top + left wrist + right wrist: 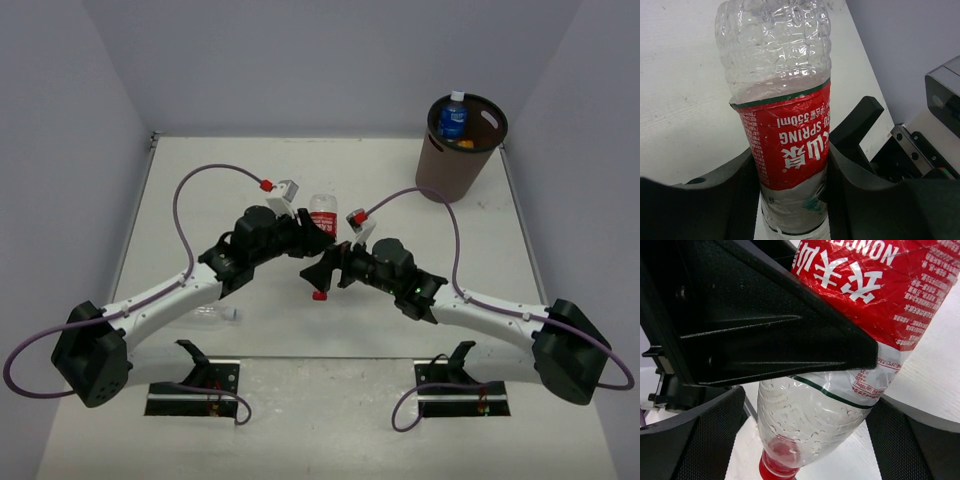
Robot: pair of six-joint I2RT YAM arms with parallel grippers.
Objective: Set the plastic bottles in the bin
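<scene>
Three pale walls ring white table and bin.

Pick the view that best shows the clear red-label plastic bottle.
Left wrist: the red-label bottle fills the frame, label readable. Right wrist shows its neck and red cap, half hidden; top external, a sliver.

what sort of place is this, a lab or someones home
Most likely a robotics lab test cell: a white table boxed in by plain grey walls, a left arm and right arm bolted at its near edge, and a staged brown bin and red-label bottle.
</scene>
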